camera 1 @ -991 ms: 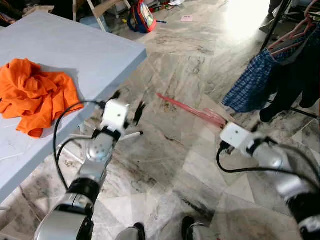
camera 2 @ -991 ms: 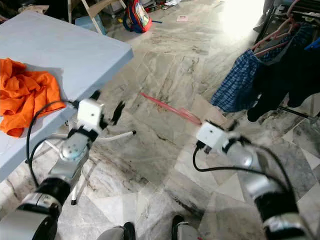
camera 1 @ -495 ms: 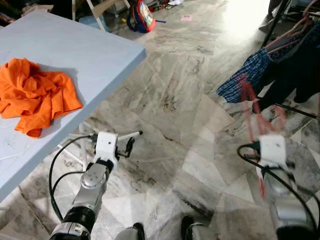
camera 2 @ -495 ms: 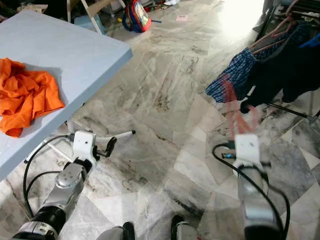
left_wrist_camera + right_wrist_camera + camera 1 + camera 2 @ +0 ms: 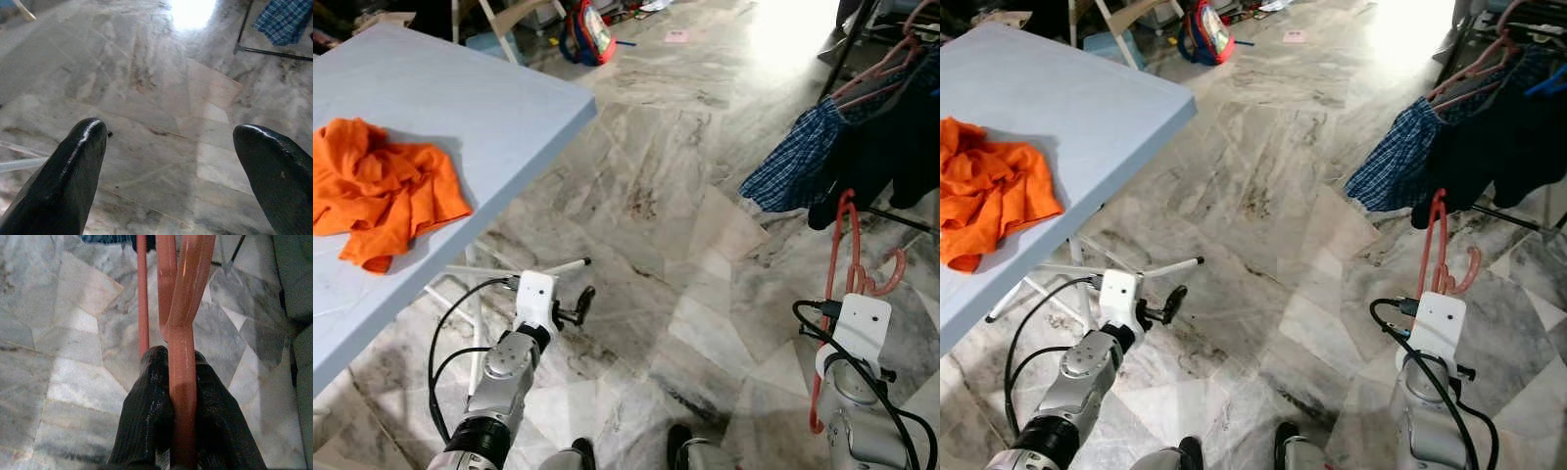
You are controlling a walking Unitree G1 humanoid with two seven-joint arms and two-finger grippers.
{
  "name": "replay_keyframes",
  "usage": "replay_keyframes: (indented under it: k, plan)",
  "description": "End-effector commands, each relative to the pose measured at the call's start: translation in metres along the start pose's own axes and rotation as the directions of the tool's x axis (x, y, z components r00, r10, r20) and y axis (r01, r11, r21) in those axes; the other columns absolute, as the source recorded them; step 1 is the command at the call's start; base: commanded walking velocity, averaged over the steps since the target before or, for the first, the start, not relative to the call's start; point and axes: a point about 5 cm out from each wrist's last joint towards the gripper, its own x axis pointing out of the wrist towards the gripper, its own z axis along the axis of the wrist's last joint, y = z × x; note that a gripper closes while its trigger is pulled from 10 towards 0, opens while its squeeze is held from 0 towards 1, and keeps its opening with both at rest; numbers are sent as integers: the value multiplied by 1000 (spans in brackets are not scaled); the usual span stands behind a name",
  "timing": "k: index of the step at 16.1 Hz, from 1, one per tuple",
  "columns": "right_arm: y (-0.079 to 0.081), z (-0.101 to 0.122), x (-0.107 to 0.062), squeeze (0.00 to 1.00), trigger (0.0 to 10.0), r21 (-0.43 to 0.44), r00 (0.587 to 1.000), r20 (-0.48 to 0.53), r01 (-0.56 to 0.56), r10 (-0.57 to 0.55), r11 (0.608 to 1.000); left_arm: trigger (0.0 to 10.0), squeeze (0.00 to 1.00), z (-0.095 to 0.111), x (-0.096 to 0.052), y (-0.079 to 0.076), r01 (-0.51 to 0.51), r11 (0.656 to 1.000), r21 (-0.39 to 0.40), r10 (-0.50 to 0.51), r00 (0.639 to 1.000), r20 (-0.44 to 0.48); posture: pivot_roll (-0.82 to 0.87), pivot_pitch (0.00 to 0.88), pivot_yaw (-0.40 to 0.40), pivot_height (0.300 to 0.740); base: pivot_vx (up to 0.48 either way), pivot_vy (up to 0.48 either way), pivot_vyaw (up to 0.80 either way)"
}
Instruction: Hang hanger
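Right pincer (image 5: 182, 382) clamps thin salmon-red plastic hanger (image 5: 847, 255) near dark metal clothes rack (image 5: 862, 34) | left pincer (image 5: 171, 161) open, empty | risk: hook snags hanging blue checked garment (image 5: 793, 162).

One worktop (image 5: 460, 98) is sitting at ten o'clock, carrying one orange garment (image 5: 382, 186). One red hanger (image 5: 847, 264) is standing up at four o'clock, pinched in the right gripper (image 5: 182, 377). Two grippers are showing: that one, and the left gripper (image 5: 576, 305) at seven o'clock with its fingers spread and nothing between them. One checked blue garment (image 5: 803, 162) is hanging at two o'clock, and one backpack (image 5: 588, 29) is lying at twelve o'clock.
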Motion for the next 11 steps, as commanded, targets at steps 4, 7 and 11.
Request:
replay_keyframes:
  k: [4, 7, 11]
  plan:
    - [-3, -1, -3, 0, 10000, 9, 999, -27, 19, -19, 1000, 10000, 0, -8, -5, -6, 52, 998, -24, -53, 998, -34, -56, 243, 59, 740, 0, 0, -709]
    - [-3, 1, -3, 0, 10000, 3, 999, -31, 16, -16, 1000, 10000, 0, -8, -4, -11, 76, 996, -40, -78, 996, -42, -59, 236, 53, 740, 0, 0, -690]
    - [1, 0, -3, 0, 10000, -8, 999, -37, -3, 2, 1000, 10000, 0, -11, -4, -14, 75, 996, -57, -77, 996, -47, -58, 216, 40, 740, 0, 0, -127]
